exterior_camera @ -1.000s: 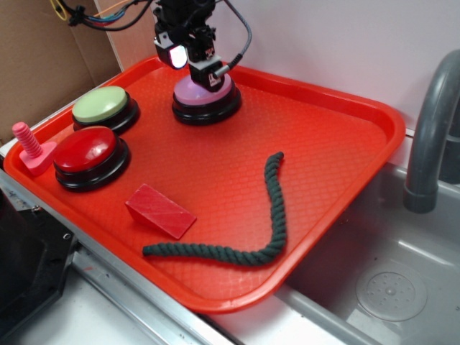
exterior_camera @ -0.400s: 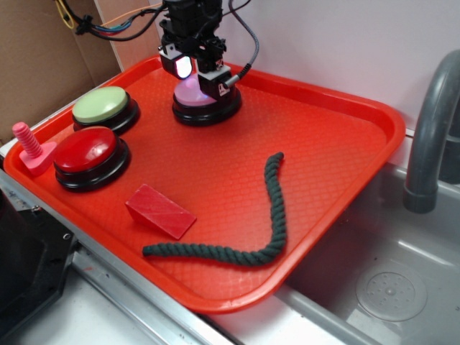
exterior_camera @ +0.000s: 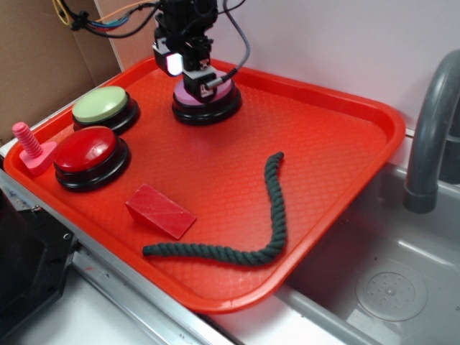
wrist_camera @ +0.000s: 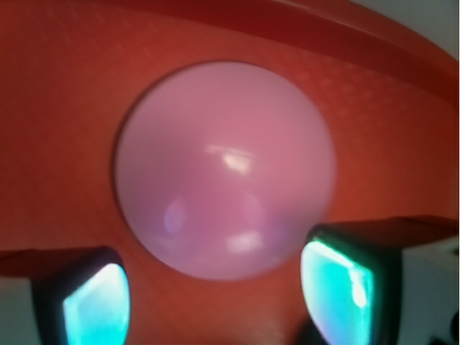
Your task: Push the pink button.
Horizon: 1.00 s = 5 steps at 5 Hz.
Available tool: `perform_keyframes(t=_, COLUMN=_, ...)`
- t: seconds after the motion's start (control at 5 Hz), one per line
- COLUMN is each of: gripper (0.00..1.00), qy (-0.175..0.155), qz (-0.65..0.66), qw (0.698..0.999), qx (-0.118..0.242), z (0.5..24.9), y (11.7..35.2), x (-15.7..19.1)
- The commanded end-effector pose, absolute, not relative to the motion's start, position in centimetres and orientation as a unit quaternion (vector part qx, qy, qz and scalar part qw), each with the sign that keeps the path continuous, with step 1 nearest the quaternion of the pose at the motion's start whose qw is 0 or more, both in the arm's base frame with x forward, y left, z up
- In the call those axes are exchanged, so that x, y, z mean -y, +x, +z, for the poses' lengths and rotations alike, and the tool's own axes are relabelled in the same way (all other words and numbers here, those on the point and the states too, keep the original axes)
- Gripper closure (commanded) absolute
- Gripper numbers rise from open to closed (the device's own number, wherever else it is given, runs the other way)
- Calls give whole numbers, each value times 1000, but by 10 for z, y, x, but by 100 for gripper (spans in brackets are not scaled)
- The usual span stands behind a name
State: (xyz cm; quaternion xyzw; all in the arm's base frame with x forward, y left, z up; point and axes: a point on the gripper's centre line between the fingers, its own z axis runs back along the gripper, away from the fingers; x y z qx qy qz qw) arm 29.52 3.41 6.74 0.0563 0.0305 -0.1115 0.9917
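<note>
The pink button (exterior_camera: 220,91) sits on its black base at the back of the red tray (exterior_camera: 338,144). My gripper (exterior_camera: 194,80) hangs directly over it, hiding much of the dome's left side. In the wrist view the pale pink dome (wrist_camera: 224,167) fills the middle of the picture, very close. My gripper (wrist_camera: 215,302) is open: the two lit fingertips (wrist_camera: 97,305) stand wide apart at the bottom, on either side of the dome's near edge, with nothing held between them. Whether they touch the dome cannot be told.
A green-topped button (exterior_camera: 106,108) and a red-topped button (exterior_camera: 89,154) stand at the tray's left. A small pink bolt toy (exterior_camera: 30,148) is by the left rim. A red wedge block (exterior_camera: 159,210) and dark green rope (exterior_camera: 267,219) lie toward the front. A sink (exterior_camera: 392,287) and grey faucet (exterior_camera: 430,136) are right.
Over the last second the gripper dipped toward the pink button and drifted right, then shifted back left. It stays over the button; nothing else on the tray has moved.
</note>
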Motion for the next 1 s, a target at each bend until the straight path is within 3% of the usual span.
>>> perform_keyframes(t=0.0, gripper=0, qy=70, qz=-144, qw=987, qx=18, z=124, y=303, x=-35)
perform_keyframes(t=0.4, gripper=0, qy=73, qz=-131, qw=987, qx=60, z=135, y=293, x=-34)
perform_keyframes(t=0.8, gripper=0, qy=75, qz=-124, qw=987, qx=65, z=141, y=288, x=-31)
